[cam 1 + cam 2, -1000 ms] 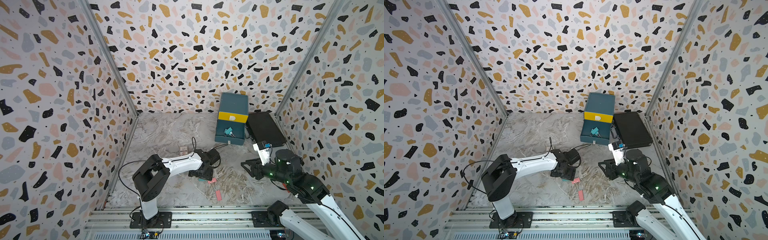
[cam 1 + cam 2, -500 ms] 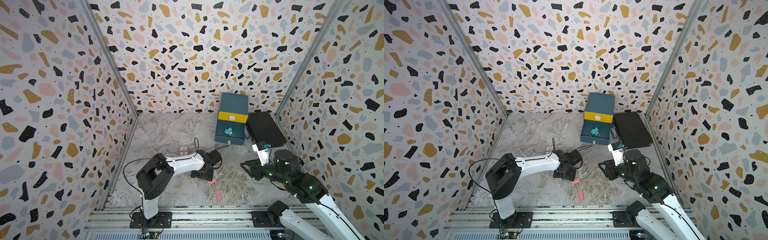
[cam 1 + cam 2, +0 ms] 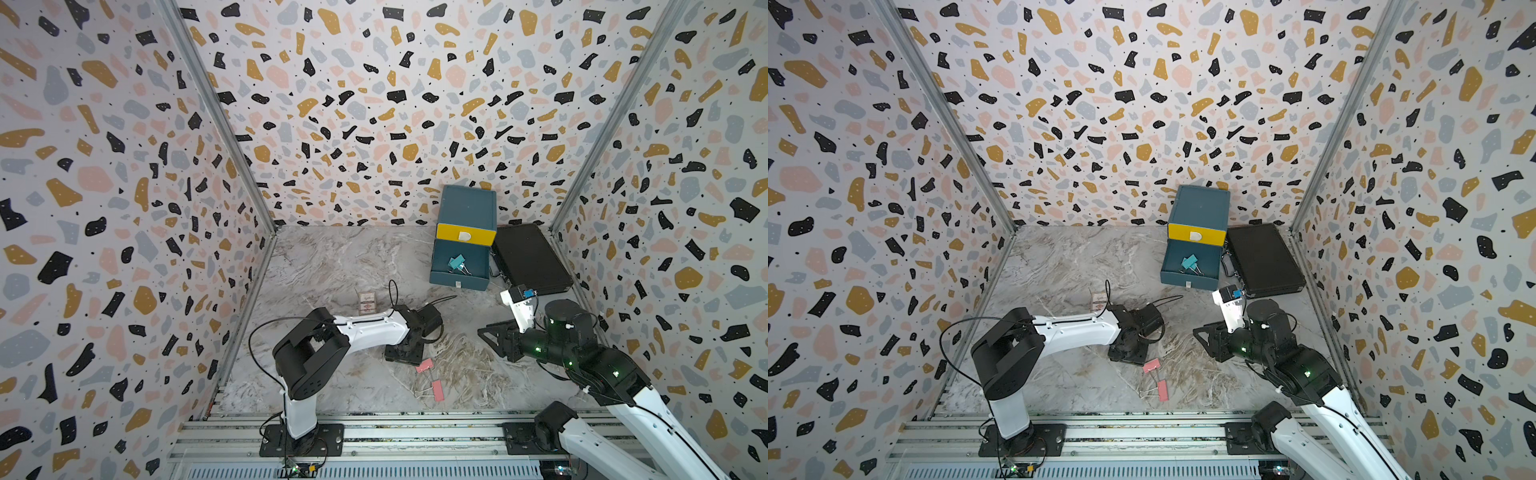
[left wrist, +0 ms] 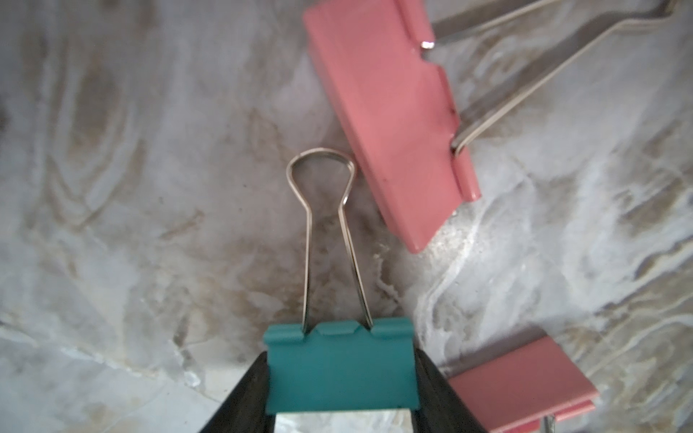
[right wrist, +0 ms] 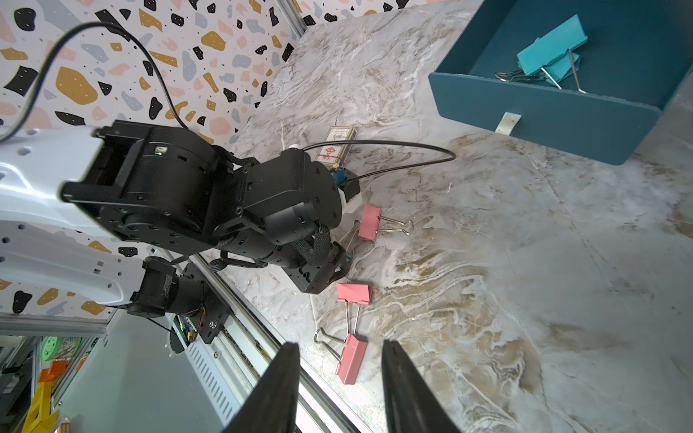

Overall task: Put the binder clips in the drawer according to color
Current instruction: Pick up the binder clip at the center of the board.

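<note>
My left gripper is shut on a teal binder clip, whose silver handle points away over the marble floor. In both top views that gripper is low on the floor and hides the clip. Pink binder clips lie beside it; the right wrist view shows three. The drawer cabinet stands at the back with a teal drawer pulled out, holding teal clips. My right gripper hangs open and empty above the floor, right of the pink clips.
A small printed card box lies behind the left arm. A flat black case lies right of the drawer cabinet. The aluminium rail runs along the front edge. Patterned walls close in three sides.
The left gripper's jaws have closed on the teal clip, and the arm has edged slightly right. The right arm has stayed nearly still.
</note>
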You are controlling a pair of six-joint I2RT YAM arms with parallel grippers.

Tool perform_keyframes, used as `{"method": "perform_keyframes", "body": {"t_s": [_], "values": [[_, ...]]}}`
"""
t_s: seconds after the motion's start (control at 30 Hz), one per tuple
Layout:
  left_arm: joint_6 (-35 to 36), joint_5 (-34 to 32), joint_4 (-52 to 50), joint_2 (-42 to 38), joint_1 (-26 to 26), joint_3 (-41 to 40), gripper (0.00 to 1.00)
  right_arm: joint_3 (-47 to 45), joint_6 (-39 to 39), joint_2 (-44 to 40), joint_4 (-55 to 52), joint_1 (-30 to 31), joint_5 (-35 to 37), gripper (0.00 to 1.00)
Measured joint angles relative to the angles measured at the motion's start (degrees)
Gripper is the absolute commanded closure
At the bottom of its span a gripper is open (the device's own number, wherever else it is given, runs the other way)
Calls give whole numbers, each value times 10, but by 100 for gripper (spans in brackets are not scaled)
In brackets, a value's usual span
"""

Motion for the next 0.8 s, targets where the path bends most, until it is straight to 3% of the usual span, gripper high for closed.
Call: {"method": "perform_keyframes", "body": {"t_s": [0.4,0.6,0.8], "values": [[2,-7,-26,-34,0,22,54,-14,1,-5,13,0,-26,61],[12,-8,-52,-64,6,155,54,-7,-8,-5,13,0,18,61],[20,10,-38,-30,28,313,54,35,-17,1,9,-1,156,61]]}}
